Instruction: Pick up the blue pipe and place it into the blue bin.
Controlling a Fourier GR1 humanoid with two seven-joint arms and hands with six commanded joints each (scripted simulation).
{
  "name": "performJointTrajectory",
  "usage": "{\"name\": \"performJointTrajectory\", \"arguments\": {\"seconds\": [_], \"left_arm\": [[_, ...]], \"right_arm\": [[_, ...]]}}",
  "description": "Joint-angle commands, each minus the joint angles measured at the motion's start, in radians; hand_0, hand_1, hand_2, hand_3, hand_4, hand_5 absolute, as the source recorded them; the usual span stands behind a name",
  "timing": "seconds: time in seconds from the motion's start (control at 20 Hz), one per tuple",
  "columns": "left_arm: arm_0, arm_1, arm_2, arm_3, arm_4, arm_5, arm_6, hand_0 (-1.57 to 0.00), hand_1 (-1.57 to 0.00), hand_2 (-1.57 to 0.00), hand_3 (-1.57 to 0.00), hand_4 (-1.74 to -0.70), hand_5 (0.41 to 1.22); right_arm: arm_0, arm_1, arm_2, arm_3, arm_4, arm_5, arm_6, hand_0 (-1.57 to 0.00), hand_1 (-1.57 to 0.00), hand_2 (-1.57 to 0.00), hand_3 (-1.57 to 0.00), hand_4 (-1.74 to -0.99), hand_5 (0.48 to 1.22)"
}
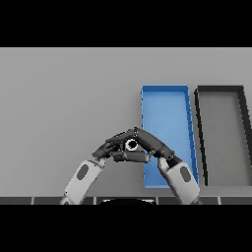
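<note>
Grey table (59, 98), right robot hand (147, 141) clamped on ring-ended pipe (131, 144), left robot hand (106, 149) curled.

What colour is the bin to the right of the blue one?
Black rim with a grey floor, seen in the head view.

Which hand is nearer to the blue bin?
Right. The right hand reaches over the left edge of the blue bin; the left hand is to its left, touching the right hand.
</note>
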Motion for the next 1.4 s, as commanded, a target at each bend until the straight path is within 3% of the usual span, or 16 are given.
{"name": "performJointTrajectory", "arguments": {"seconds": [0.0,0.1,0.2,0.3,0.4,0.65,0.9,1.05,1.2,1.35], "left_arm": [[-0.005,0.0,0.002,0.005,-0.012,0.0,-0.016,-1.45,-1.37,-1.34,-1.05,-1.63,1.221],[0.015,0.021,-0.004,-0.019,-0.032,-0.02,-0.014,-0.94,-0.88,-0.85,-0.67,-1.41,1.221],[0.008,0.02,-0.001,0.0,-0.045,-0.06,-0.014,-0.6,-0.56,-0.55,-0.43,-1.25,1.221],[-0.014,0.012,0.009,0.012,-0.046,-0.083,0.022,-0.38,-0.36,-0.35,-0.27,-1.13,1.063],[0.001,0.025,0.013,0.011,-0.04,-0.092,0.076,-0.25,-0.23,-0.22,-0.18,-1.06,0.912],[0.004,0.015,0.023,0.033,-0.04,-0.078,0.114,-0.08,-0.07,-0.07,-0.06,-0.97,0.642],[0.012,0.009,0.029,0.028,-0.033,-0.061,0.153,-0.03,-0.02,-0.02,-0.02,-0.97,0.531],[0.007,0.007,0.024,0.037,-0.045,-0.051,0.179,-0.01,-0.01,-0.01,-0.01,-0.97,0.501],[0.01,0.007,0.023,0.035,-0.046,-0.05,0.171,-0.01,-0.01,-0.01,0.0,-0.97,0.485],[0.004,0.009,0.022,0.038,-0.054,-0.049,0.177,0.0,0.0,0.0,0.0,-0.96,0.475]], "right_arm": [[-0.005,0.002,-0.004,-0.009,0.008,-0.011,0.008,-1.55,-1.55,-1.55,-1.55,-1.496,1.197],[-0.011,0.009,-0.005,-0.016,0.02,-0.01,0.032,-1.56,-1.56,-1.56,-1.56,-1.497,1.206],[-0.014,0.026,-0.01,-0.008,0.032,-0.006,0.066,-1.56,-1.56,-1.56,-1.56,-1.498,1.211],[-0.02,0.034,-0.028,-0.008,0.043,0.0,0.077,-1.57,-1.57,-1.57,-1.56,-1.498,1.215],[-0.021,0.048,-0.037,-0.01,0.041,0.004,0.053,-1.57,-1.57,-1.57,-1.57,-1.499,1.217],[-0.005,0.061,-0.039,-0.008,0.076,0.018,0.013,-1.57,-1.57,-1.57,-1.57,-1.499,1.22],[-0.024,0.091,-0.073,-0.006,0.048,0.015,0.03,-1.57,-1.57,-1.57,-1.57,-1.497,1.221],[-0.082,0.107,-0.128,-0.043,-0.05,0.012,0.108,-1.57,-1.57,-1.57,-1.57,-1.495,1.221],[-0.183,0.106,-0.213,-0.077,-0.181,-0.052,0.22,-1.57,-1.57,-1.57,-1.57,-1.494,1.221],[-0.318,0.056,-0.322,-0.082,-0.309,-0.116,0.297,-1.57,-1.57,-1.57,-1.57,-1.496,1.221]]}}
